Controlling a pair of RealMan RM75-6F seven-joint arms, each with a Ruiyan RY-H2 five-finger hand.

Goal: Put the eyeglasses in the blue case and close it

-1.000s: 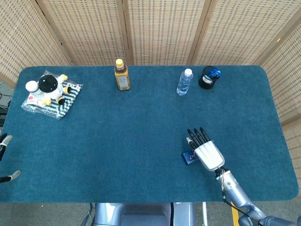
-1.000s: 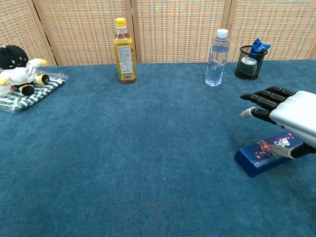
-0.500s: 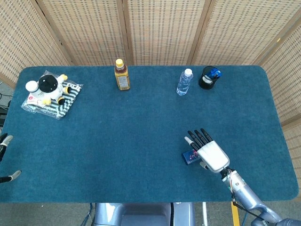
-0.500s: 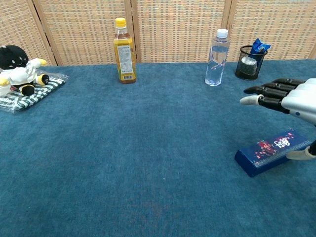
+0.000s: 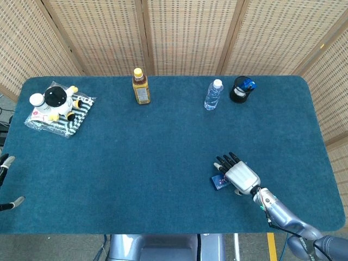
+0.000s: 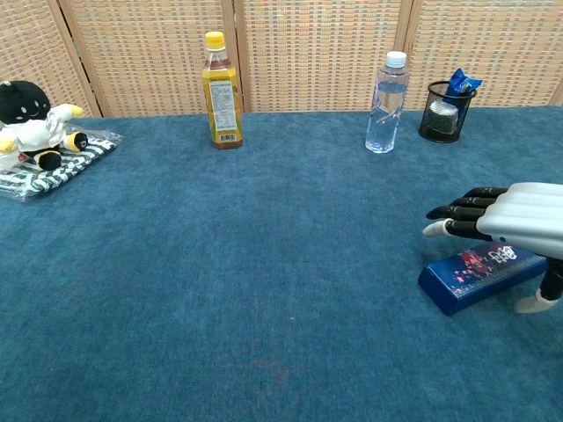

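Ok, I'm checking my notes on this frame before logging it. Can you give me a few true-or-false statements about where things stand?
1. The blue case lies closed on the table. True.
2. The right hand grips the case and has it off the table. False: the hand hovers over the case with fingers stretched out, and the case lies flat on the cloth.
3. The eyeglasses lie in plain sight beside the case. False: no eyeglasses show in either view.
4. A water bottle stands upright at the far edge, next to a black cup. True.
5. The plush toy sits at the right end of the table. False: it is at the far left.
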